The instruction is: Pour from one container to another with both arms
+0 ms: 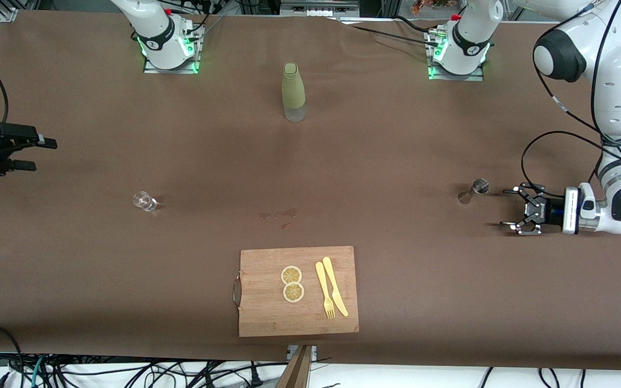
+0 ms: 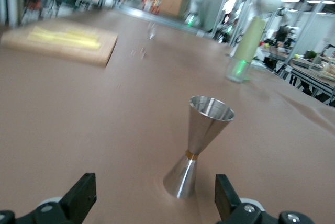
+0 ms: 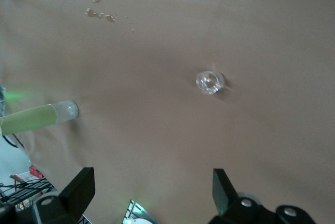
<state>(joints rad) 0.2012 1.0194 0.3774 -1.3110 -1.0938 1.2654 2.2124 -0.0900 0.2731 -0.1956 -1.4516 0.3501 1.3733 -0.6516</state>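
A steel jigger stands upright on the brown table toward the left arm's end. My left gripper is low over the table, open, level with the jigger's upper cup. It does not touch the jigger. A small clear glass stands toward the right arm's end. My right gripper hangs open and holds nothing, over the table's edge at the right arm's end, well away from the glass.
A green-sleeved bottle stands upright between the two arm bases. Nearer the front camera lies a wooden cutting board with two lemon slices, a yellow fork and knife. Wet spots mark the cloth.
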